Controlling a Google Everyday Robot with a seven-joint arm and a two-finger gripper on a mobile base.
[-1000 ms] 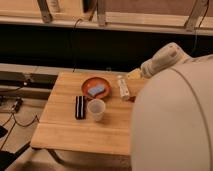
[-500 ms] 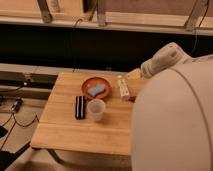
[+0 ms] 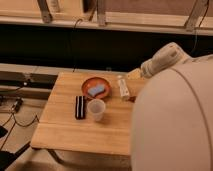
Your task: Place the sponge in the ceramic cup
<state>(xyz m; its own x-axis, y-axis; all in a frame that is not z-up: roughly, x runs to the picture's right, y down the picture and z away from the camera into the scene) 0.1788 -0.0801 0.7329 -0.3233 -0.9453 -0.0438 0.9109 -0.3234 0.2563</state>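
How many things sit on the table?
At least 6: dish holding sponge, bottle beside it, black bar and cup in front, tan item behind the bottle. The arm hides the jaws, perhaps more things.

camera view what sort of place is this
Probably a lab or workshop: a plain wooden table, loose cables on the floor, a long ledge behind. The gripper hangs over the table's far edge beside the white bottle.

Lab, wooden table (image 3: 75, 135), floor cables (image 3: 11, 121)
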